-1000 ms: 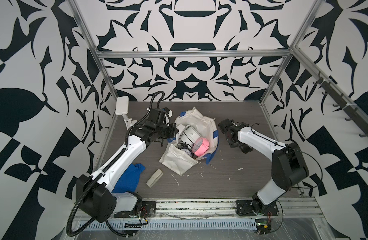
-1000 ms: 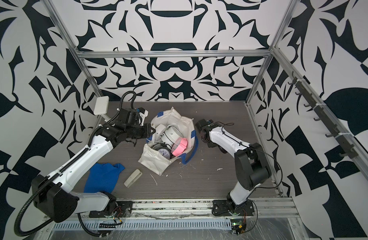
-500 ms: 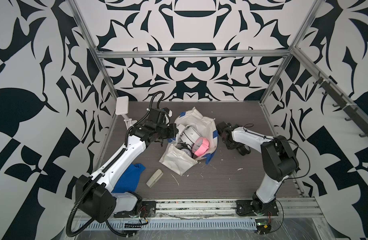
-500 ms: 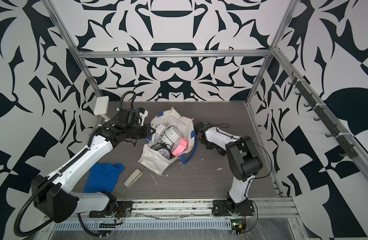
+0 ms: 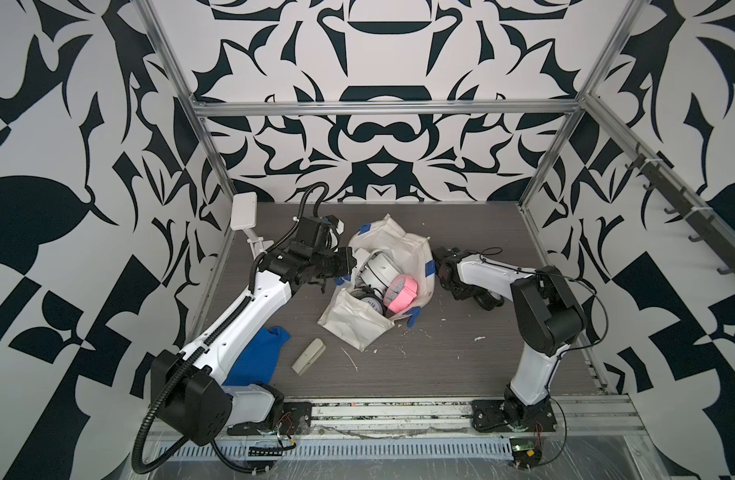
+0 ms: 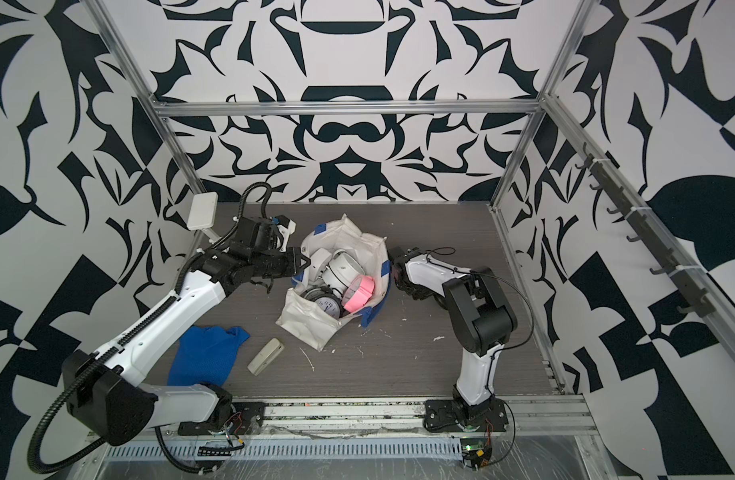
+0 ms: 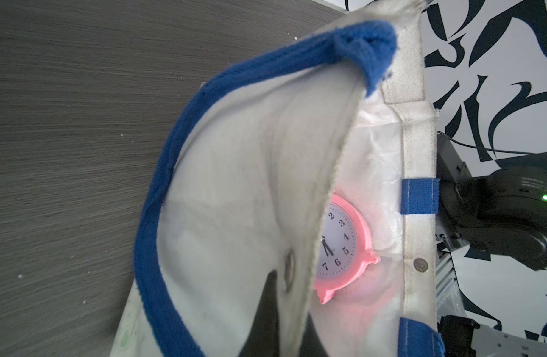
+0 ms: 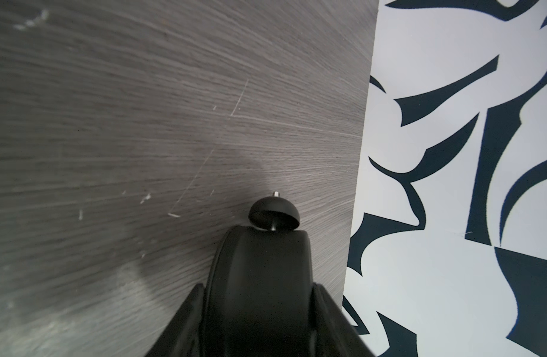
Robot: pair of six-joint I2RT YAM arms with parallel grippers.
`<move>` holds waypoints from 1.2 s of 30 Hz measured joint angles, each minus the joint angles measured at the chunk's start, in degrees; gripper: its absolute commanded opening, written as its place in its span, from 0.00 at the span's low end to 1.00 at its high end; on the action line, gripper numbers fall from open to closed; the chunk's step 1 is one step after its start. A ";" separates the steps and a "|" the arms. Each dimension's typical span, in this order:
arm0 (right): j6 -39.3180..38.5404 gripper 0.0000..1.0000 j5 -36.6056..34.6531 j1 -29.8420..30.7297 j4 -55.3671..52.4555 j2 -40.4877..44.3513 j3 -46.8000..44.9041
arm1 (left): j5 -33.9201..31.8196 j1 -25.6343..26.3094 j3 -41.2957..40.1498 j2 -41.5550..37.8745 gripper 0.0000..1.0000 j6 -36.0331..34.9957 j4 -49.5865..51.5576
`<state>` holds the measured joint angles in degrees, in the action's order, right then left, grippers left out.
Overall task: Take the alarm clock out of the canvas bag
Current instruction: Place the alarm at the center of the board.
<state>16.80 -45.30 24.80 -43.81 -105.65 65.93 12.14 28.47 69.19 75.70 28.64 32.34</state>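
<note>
one canvas bag (image 5: 357,328) is lying open near the middle of the bench (image 5: 461,374). the left gripper (image 5: 345,266) is pinching its rim on the side facing the bench's left edge, fingers closed tight on the canvas beside a blue strap (image 7: 160,191). three clocks are showing inside the bag's mouth: one white alarm clock (image 5: 378,266), one pink alarm clock (image 5: 402,294) standing on edge against the bag's right wall, and one dark alarm clock (image 5: 367,300) lying face up next to the pink one. in the left wrist view only the pink one's dial is peeking past the lifted flap. a fourth, one black alarm clock (image 8: 259,262), is sitting outside the bag, between the bag and the bench's right edge. the right gripper (image 8: 258,290) is clamping its body, one finger on each side; whether it is resting on the bench i cannot tell. toward the front left corner one blue cloth (image 5: 259,353) is lying partly under the left arm, with one small beige block (image 5: 308,356) just beside it. one white box on a stand (image 5: 244,211) is standing at the far left corner.
</note>
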 measured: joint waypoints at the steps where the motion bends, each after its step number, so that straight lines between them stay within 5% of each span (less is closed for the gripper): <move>1: 0.00 0.44 -0.26 0.00 0.13 -0.20 0.02 | -0.02 0.00 0.00 0.00 0.00 0.00 0.00; 16: -0.20 0.54 -3.61 0.00 1.53 -3.37 1.03 | -0.22 0.00 -0.09 0.00 0.00 0.00 0.04; 36: 0.70 0.59 0.37 -0.02 4.35 -5.35 1.73 | -0.44 -0.02 -0.57 0.00 0.00 0.00 0.02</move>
<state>17.50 -44.93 24.77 -39.46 -111.00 67.66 11.70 28.45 68.62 75.70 28.64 32.36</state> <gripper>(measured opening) 0.593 0.066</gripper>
